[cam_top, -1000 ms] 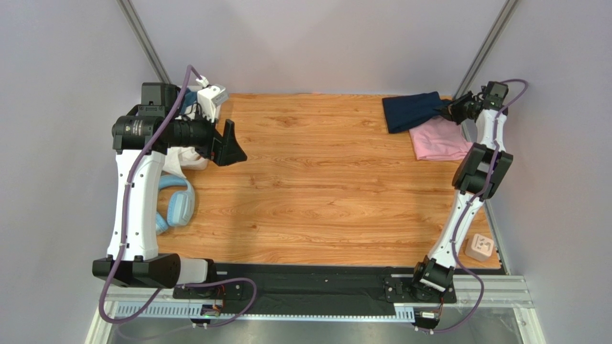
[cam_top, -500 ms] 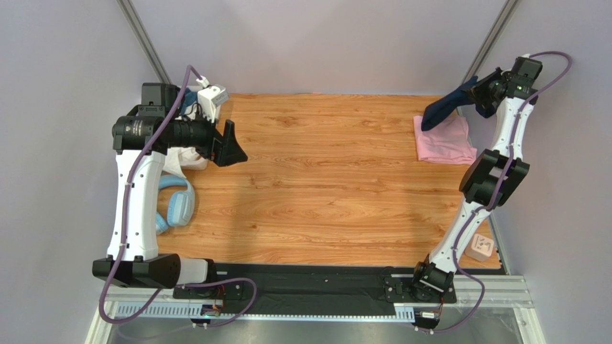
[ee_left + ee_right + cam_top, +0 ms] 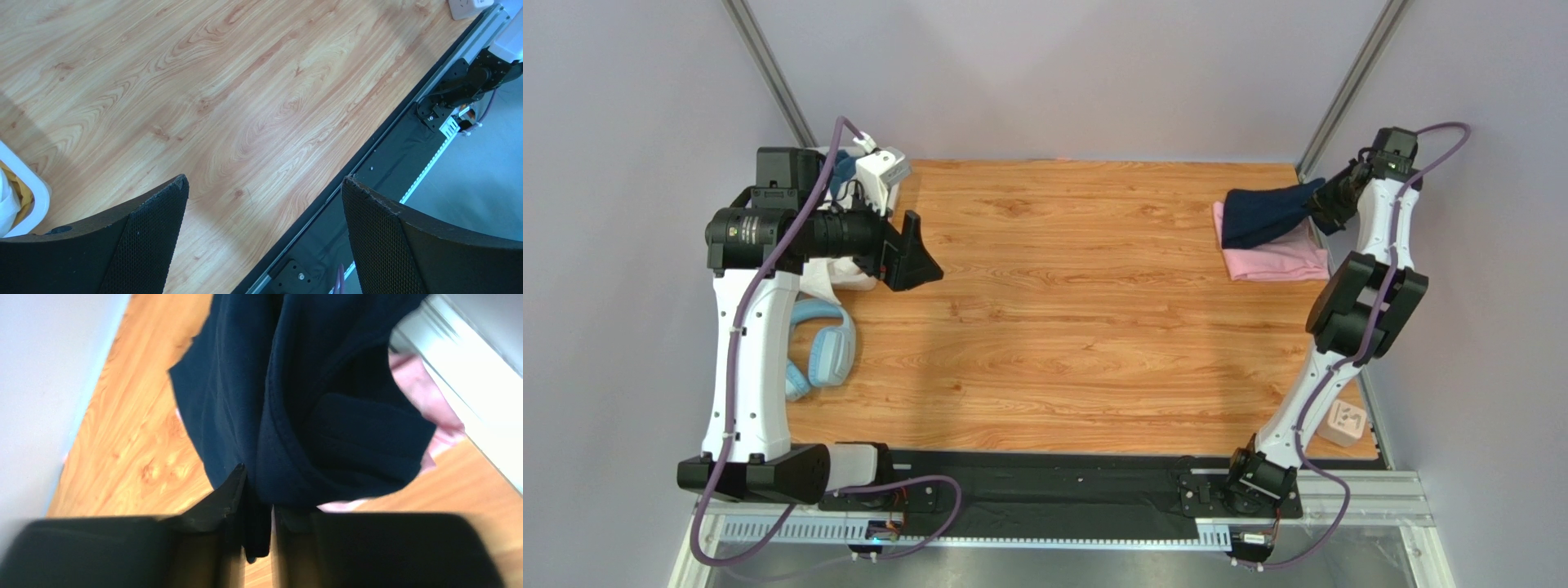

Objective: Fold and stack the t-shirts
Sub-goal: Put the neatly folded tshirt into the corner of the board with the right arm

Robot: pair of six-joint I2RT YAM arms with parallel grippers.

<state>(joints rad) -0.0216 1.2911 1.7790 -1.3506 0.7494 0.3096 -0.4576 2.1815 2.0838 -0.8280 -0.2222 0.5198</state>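
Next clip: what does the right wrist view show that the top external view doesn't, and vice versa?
Only the right wrist view: a fold of the navy t-shirt pinched in the narrow gap between the right gripper's fingers. Only the top external view: the left gripper open above the table's left side, and light-blue headphones beside that arm. Both: the navy t-shirt draped over the pink t-shirt near the table's far right corner.

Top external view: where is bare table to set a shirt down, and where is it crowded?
Bare wood runs across the table's middle, from the headphones and left gripper to the pink t-shirt. Crowded: the far right corner, where the navy t-shirt, pinched in the right gripper, overlaps the pink one.
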